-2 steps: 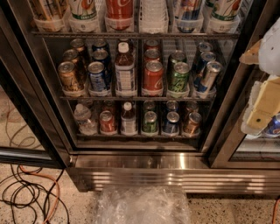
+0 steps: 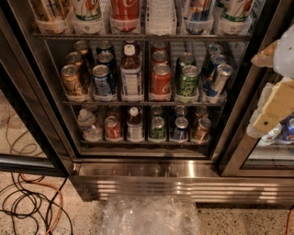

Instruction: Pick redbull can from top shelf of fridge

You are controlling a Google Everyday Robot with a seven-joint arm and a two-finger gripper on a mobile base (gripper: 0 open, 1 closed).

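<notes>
The fridge stands open in front of me, with its ribbed steel base below. The top shelf runs across the top of the view, and only the lower parts of its cans show, in whitish holders. A blue and silver can with orange marks, the redbull can, stands there right of centre, cut off by the frame's top. My gripper is at the right edge, in front of the door frame, to the right of and below that can. Its tan fingers are apart with nothing between them.
The middle rack holds soda cans, a bottle and slim blue-silver cans at its right end. The lower rack holds more cans and bottles. Crumpled clear plastic lies on the floor in front. Cables lie on the floor at left.
</notes>
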